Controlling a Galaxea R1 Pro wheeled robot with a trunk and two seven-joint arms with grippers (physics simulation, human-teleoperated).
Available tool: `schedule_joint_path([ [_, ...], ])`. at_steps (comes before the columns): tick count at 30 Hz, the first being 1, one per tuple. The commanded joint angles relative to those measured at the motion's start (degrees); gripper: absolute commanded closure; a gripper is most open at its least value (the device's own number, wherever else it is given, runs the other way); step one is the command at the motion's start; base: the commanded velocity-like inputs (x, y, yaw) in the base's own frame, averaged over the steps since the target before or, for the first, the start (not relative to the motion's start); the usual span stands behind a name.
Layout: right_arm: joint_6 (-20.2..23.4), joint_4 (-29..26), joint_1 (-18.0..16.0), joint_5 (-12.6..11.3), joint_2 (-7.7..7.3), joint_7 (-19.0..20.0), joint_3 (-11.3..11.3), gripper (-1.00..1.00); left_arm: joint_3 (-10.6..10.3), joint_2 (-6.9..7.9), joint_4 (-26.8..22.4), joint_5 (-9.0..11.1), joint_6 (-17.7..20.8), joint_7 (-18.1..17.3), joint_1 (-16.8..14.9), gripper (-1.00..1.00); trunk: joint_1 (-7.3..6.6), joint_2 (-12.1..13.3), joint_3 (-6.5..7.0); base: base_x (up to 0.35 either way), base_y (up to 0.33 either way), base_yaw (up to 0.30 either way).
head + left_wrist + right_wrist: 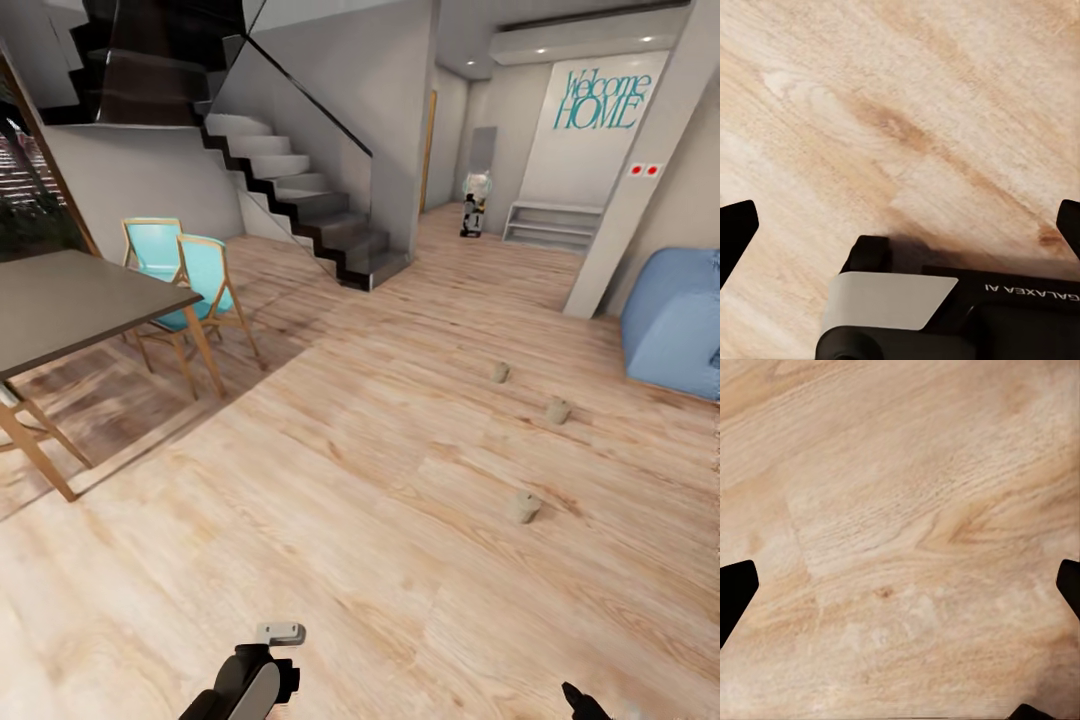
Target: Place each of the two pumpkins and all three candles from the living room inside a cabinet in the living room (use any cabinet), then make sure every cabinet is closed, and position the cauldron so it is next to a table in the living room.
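Observation:
Three small squat greyish candles stand apart on the wooden floor ahead and to the right: one far (499,372), one further right (558,410), one nearest (524,507). A dark-topped table (70,300) on wooden legs stands at the left. My left arm (250,685) and the tip of my right arm (585,703) hang low at the near edge, well short of the candles. Over bare floorboards, the left gripper (900,229) is open and holds nothing. The right gripper (900,592) is likewise open above bare floor. The pumpkins, cabinet and cauldron are out of view.
Two turquoise chairs (195,275) stand at the table's far side. A staircase (300,200) rises behind them. A blue sofa (675,320) sits at the right, past a slanted white pillar (625,210). A low white shelf (553,225) lines the back wall.

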Motion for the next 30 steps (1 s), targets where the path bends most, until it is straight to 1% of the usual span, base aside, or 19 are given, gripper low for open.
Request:
schedule_joint_path([
  [1,-0.3,0.4,0.0,-0.6,0.02,0.4,-0.1,-1.00,-0.1,0.03,0.0,0.5,0.0,0.6,0.0,-1.00,0.01,0.0,0.04,0.152,0.272,-0.175],
  [3,-0.7,0.9,0.0,-0.6,0.04,0.4,-0.7,-1.00,-0.1,0.03,0.0,0.5,0.0,0.6,0.0,-1.00,0.01,0.0,0.20,0.159,0.280,-0.175],
  [7,-0.8,1.1,0.0,-0.6,-0.02,0.4,-2.7,-1.00,-0.1,0.03,0.0,0.4,0.0,0.6,0.0,-1.00,0.01,0.0,0.53,0.172,0.285,-0.175],
  [10,-0.8,1.3,0.0,-0.6,-0.03,0.4,-3.4,-1.00,-0.1,0.03,0.0,-0.6,-0.1,0.6,0.0,-1.00,0.01,0.0,0.78,0.193,0.286,-0.178],
  [13,-0.8,1.4,0.0,-0.6,-0.03,0.4,-3.6,-1.00,-0.2,0.03,0.0,-1.3,-0.1,0.6,0.0,-1.00,0.01,0.0,1.02,0.217,0.281,-0.183],
  [24,-1.8,1.4,0.0,-0.6,-0.03,0.4,-3.5,-1.00,-0.2,0.03,0.3,-1.4,-0.2,0.6,0.0,-1.00,0.01,0.0,1.67,0.235,0.268,-0.189],
  [30,-1.8,1.4,0.0,-0.6,-0.01,0.4,-3.5,-1.00,-0.1,0.03,0.6,-1.4,-0.9,0.6,0.0,-1.00,0.01,0.0,1.71,0.255,0.257,-0.065],
])
